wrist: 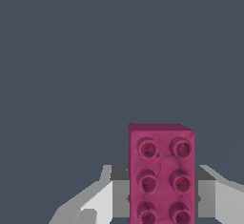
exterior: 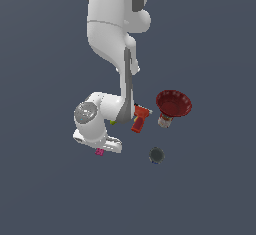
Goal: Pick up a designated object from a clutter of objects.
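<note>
The magenta-pink studded brick (wrist: 161, 170) sits between my two fingers (wrist: 119, 189) in the wrist view, and the pads touch its two long sides. In the exterior view the brick (exterior: 100, 152) shows as a small pink spot just under the white hand, toward that view's left. My gripper (exterior: 101, 149) is shut on it. I cannot tell whether the brick rests on the grey floor or hangs just above it. The other objects lie apart from it, toward the exterior view's right.
An orange-red toy drill (exterior: 140, 119) lies beside the arm's forearm. A sliver of the yellow-green lump (exterior: 114, 122) shows behind the arm. A dark red bowl (exterior: 173, 103) leans over a small can (exterior: 164, 121). A dark round disc (exterior: 156, 155) lies nearer.
</note>
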